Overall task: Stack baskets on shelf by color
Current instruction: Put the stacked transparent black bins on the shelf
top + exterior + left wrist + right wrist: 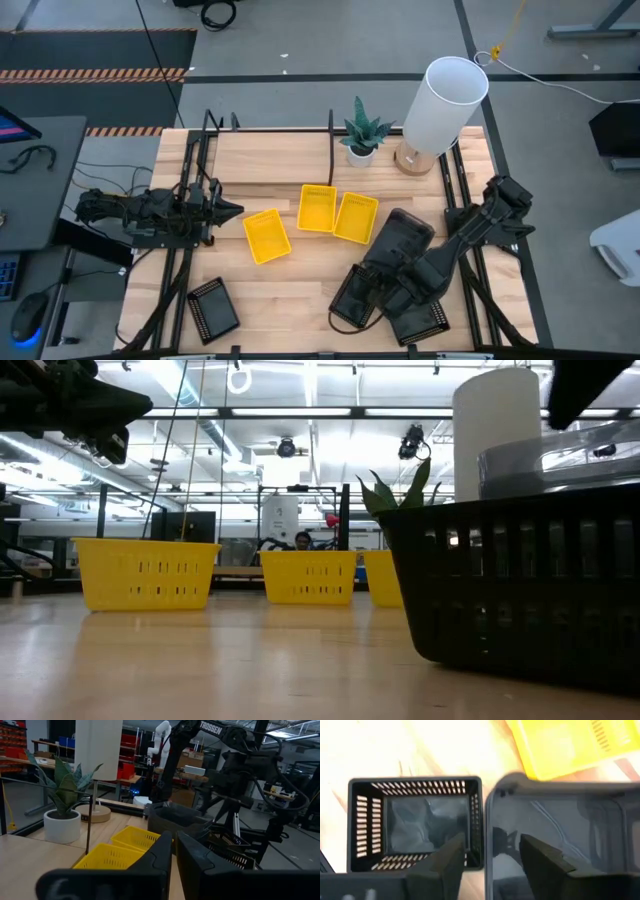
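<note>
Three yellow baskets (267, 236), (317, 208), (356, 218) stand on the table's middle. The dark grey baskets (402, 243) sit nested at the right, with black baskets (360, 297), (420, 322) beside them and a third black basket (213, 308) at the near left. My right gripper (491, 840) is open, pointing down. One finger is above a black basket (415, 820), the other above the grey basket (560, 820). My left gripper (228, 210) hovers shut at the table's left. The shelf (270, 160) runs along the far side. My right gripper straddles, from above, the adjoining walls of the grey basket (489, 820) and the black basket (476, 820). Whether a finger touches either wall, I cannot tell. Both baskets rest on the table.
A potted plant (362, 135) and a white lamp (440, 105) stand at the far right by the shelf. Black metal uprights (331, 150) frame the shelf. Bare tabletop (290, 300) lies between the near black baskets.
</note>
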Action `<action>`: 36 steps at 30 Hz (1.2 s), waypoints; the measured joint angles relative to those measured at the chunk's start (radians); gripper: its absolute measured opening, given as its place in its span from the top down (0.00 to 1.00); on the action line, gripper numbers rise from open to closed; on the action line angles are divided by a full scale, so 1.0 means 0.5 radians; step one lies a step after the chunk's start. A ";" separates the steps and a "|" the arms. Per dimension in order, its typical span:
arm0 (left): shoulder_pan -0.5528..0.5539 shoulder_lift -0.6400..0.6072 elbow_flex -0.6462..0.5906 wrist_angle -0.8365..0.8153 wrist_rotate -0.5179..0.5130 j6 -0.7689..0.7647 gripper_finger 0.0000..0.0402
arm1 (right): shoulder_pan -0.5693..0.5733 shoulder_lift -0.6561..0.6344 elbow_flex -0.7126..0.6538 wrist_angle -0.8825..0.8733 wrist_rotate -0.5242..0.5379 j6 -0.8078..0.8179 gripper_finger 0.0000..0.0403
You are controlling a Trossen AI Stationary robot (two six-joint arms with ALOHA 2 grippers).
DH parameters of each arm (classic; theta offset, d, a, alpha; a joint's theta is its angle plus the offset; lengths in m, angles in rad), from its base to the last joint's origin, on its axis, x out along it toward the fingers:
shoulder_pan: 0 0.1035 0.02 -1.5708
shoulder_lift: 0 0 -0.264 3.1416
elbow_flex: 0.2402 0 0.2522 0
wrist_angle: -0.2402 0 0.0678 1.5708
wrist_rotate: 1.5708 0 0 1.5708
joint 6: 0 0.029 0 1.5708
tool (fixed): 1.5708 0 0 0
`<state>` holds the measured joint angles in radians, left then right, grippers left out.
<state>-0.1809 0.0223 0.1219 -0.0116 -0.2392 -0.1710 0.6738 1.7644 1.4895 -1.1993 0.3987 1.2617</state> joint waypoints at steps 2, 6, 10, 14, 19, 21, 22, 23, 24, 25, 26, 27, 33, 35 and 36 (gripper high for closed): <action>0.000 0.000 0.000 0.000 0.000 0.000 0.92 | -0.022 0.003 -0.001 0.005 0.000 -0.031 0.45; 0.001 0.000 0.000 0.000 0.000 0.000 0.91 | -0.071 0.005 -0.075 0.119 -0.023 -0.083 0.39; 0.001 0.000 0.000 0.000 0.000 0.000 0.91 | -0.123 0.005 -0.216 0.299 -0.179 -0.117 0.39; 0.001 0.000 0.000 0.000 0.000 0.000 0.92 | -0.156 0.006 -0.335 0.394 -0.320 -0.114 0.43; 0.000 0.000 0.000 0.000 0.000 0.000 0.93 | -0.180 0.006 -0.404 0.392 -0.374 -0.102 0.50; 0.000 0.000 0.000 0.000 0.000 0.000 0.93 | -0.189 0.006 -0.417 0.399 -0.386 -0.108 0.54; 0.000 0.000 0.000 0.000 0.000 0.000 0.92 | -0.191 0.006 -0.421 0.400 -0.386 -0.112 0.57; 0.000 0.000 0.000 0.000 0.000 0.001 0.92 | -0.194 0.006 -0.425 0.401 -0.385 -0.118 0.59; 0.001 0.000 0.000 0.000 0.000 0.000 0.91 | -0.195 0.006 -0.427 0.403 -0.385 -0.124 0.61; 0.000 0.000 0.000 0.000 0.000 0.000 0.91 | -0.194 0.006 -0.433 0.412 -0.384 -0.131 0.63; 0.001 0.000 0.000 0.000 0.000 0.000 0.91 | -0.194 0.006 -0.441 0.420 -0.385 -0.133 0.65; 0.001 0.000 0.000 0.000 0.000 0.000 0.90 | -0.194 0.006 -0.450 0.423 -0.385 -0.133 0.68; 0.001 0.000 0.000 0.000 0.000 0.001 0.92 | -0.196 0.006 -0.492 0.465 -0.390 -0.138 0.79; 0.000 0.000 0.001 0.000 0.000 0.000 0.93 | -0.202 0.006 -0.506 0.483 -0.405 -0.146 0.83; 0.000 0.000 0.001 0.000 0.000 0.001 0.93 | -0.204 0.006 -0.510 0.486 -0.422 -0.158 0.85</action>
<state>-0.1809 0.0223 0.1223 -0.0116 -0.2392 -0.1707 0.5719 1.7672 1.2345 -0.9562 0.1875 1.1825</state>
